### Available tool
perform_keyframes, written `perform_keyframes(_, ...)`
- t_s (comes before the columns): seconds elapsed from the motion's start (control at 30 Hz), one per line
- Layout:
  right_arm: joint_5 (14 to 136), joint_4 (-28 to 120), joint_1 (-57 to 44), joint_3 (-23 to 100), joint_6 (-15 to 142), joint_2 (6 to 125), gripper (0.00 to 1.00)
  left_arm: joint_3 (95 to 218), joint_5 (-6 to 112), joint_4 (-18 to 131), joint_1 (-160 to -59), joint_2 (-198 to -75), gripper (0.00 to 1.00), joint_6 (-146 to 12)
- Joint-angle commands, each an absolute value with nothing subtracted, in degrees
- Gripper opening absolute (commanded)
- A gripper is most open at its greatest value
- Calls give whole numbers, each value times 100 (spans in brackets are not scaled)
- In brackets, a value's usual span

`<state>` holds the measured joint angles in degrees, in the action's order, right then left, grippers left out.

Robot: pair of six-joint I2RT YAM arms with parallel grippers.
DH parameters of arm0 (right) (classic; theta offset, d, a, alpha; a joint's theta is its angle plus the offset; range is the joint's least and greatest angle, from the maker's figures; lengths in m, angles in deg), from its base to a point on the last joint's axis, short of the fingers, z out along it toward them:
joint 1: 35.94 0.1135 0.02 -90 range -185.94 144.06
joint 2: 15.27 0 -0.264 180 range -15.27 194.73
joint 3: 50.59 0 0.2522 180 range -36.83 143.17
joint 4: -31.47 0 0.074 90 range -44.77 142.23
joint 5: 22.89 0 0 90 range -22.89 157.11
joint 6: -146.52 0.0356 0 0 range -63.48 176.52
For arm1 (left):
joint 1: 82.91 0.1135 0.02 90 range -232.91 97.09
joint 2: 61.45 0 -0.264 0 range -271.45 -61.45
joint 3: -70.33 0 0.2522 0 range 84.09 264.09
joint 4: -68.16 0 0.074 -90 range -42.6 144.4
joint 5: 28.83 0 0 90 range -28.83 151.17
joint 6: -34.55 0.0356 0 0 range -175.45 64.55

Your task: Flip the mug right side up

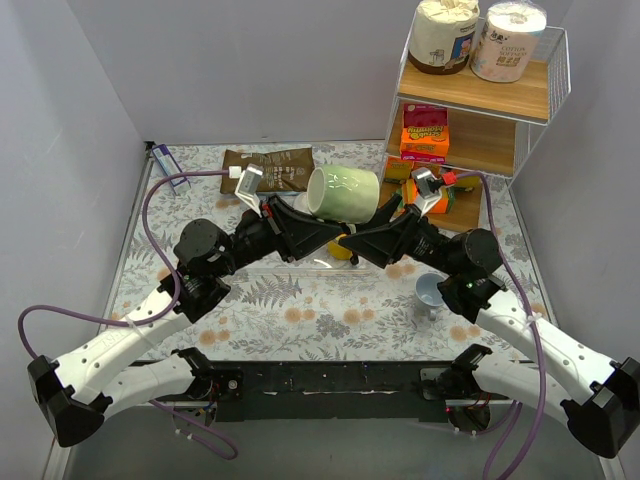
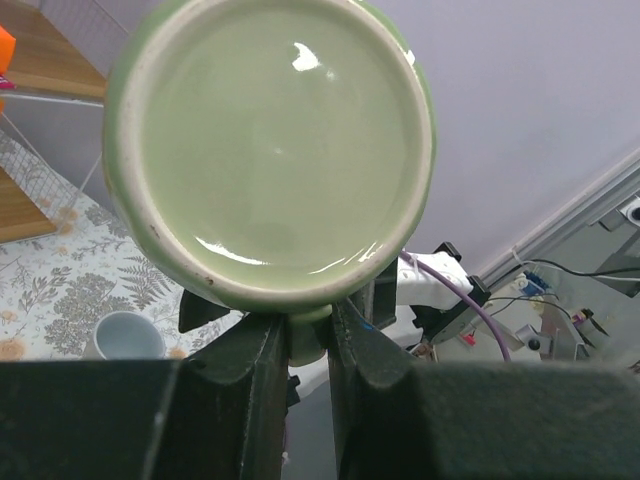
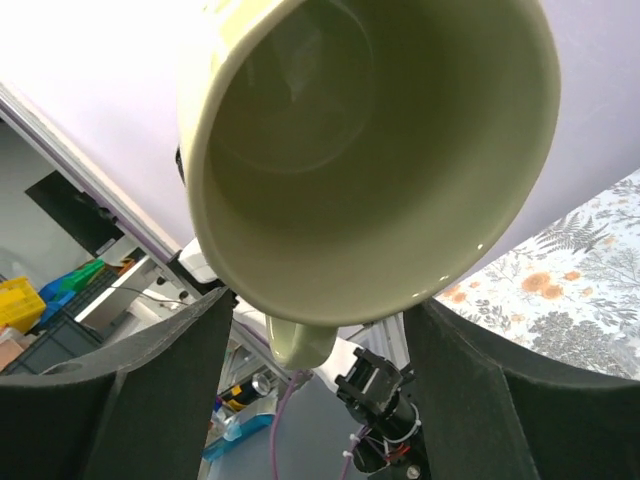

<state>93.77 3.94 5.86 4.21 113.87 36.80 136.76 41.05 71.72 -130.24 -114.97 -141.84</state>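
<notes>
1. The green mug (image 1: 345,193) hangs in the air above the floral tabletop (image 1: 290,300), lying on its side between the 2 arms.
2. The left gripper (image 2: 305,335) is clenched on the mug's handle (image 3: 300,345), with the mug's base facing its camera.
3. The right gripper (image 3: 318,310) is released, its fingers spread wide below the open mouth.

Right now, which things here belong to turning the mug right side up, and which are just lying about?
For the job: mug, left gripper, right gripper.
Lying about: small cup, brown pouch, paper rolls, orange box, shelf.
</notes>
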Motion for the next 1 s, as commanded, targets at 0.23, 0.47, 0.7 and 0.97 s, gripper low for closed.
perform_keyframes(0.23,9541,-170,651,773,11506,3816,40,13648,3884,7980,-13028,-11471,0,-14124)
perform_keyframes(0.47,9498,269,660,923,11321,3808,1,13621,3998,7761,-13028,-11454,0,-14071)
perform_keyframes(0.7,9278,673,651,1011,11102,3685,1,13639,4253,7225,-13028,-11436,25,-13921)
perform_keyframes(0.97,8699,1892,660,1221,10707,3474,1,13630,5184,6067,-13028,-11225,89,-13483)
